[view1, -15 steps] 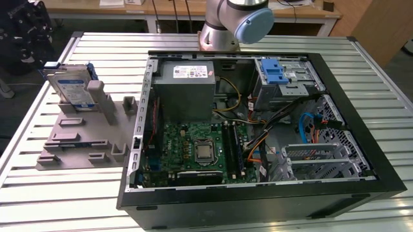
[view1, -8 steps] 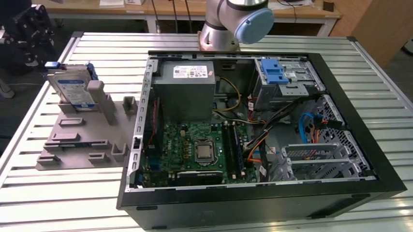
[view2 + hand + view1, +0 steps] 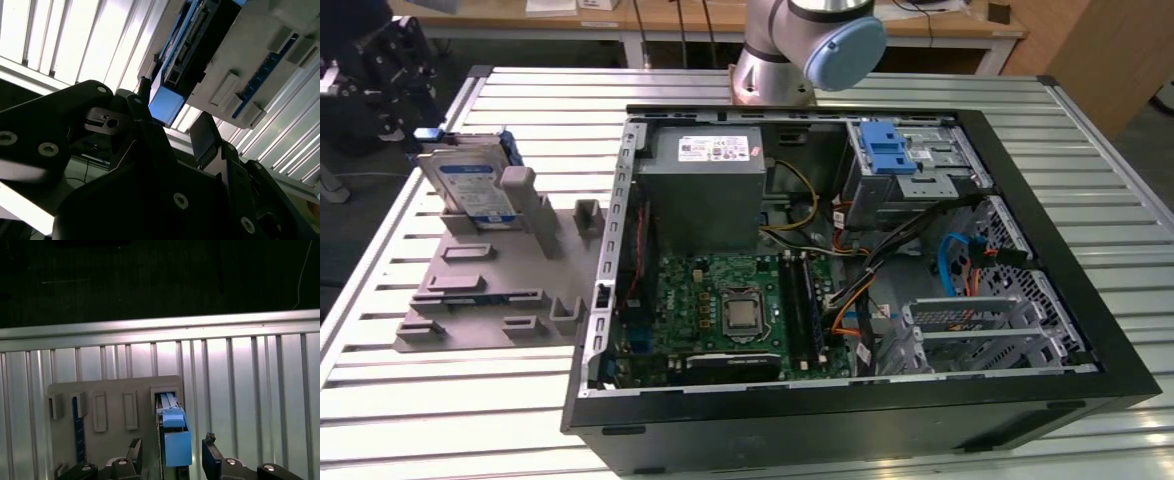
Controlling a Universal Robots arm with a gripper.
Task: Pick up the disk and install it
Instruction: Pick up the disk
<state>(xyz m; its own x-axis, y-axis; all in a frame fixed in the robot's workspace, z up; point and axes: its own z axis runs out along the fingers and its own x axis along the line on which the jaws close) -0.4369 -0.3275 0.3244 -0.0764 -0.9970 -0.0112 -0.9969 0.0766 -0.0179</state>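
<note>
Straddling the disk [image 3: 177, 447], the spread gripper [image 3: 171, 441] is mostly cropped away.

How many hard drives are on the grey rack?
1: the disk stands upright in the grey rack, at the exterior view's left. Its other slots hold no drive.

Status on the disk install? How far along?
Done: the tool is at the disk, open, with one finger on each side in the first wrist view. In hand: nothing gripped; the disk stands upright in the grey holder on the exterior view's left. Left: grip, lift, and install into the open computer case.
</note>
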